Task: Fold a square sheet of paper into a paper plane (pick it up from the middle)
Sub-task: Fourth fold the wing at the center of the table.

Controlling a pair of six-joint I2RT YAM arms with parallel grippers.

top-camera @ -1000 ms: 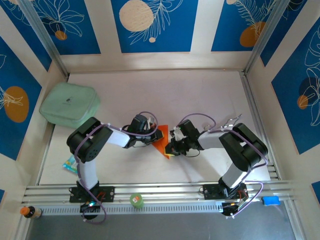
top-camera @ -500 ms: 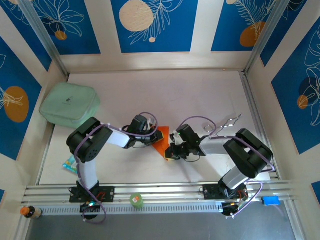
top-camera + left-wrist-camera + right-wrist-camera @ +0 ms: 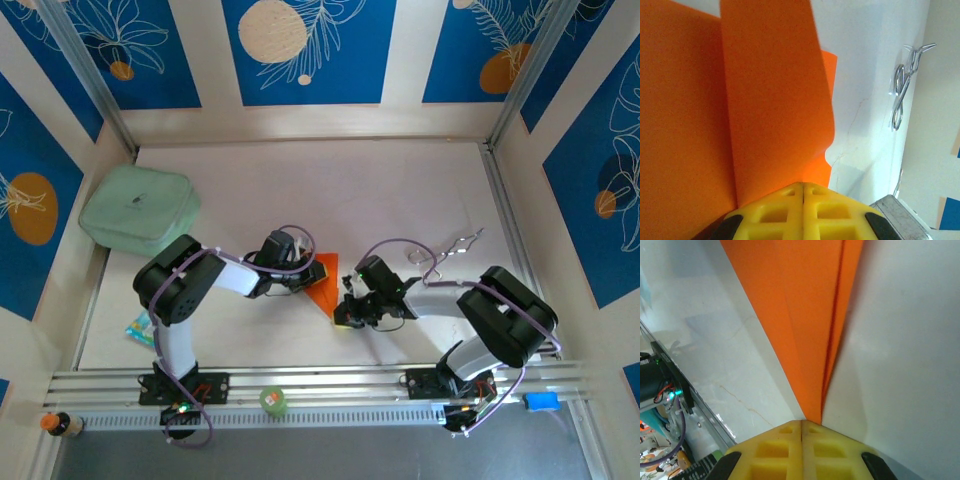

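Creased orange sheet at centre frame, a closed gripper at each end

The square sheet of paper (image 3: 322,282) lies on the table (image 3: 300,180); the left gripper (image 3: 803,192) pinches its raised flap; the right gripper (image 3: 801,427), jaws closed, touches its pointed tip.

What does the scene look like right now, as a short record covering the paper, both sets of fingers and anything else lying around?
paper: orange, folded into a pointed wedge, lying between the two sets of fingers
left fingers: closed, at the paper's wide end, where one flap curls up
right fingers: closed, at the wedge's pointed tip
grip: cannot tell whether either pair pinches the paper or only presses it
other items: pale green pad at far left; metal wire tool to the paper's right
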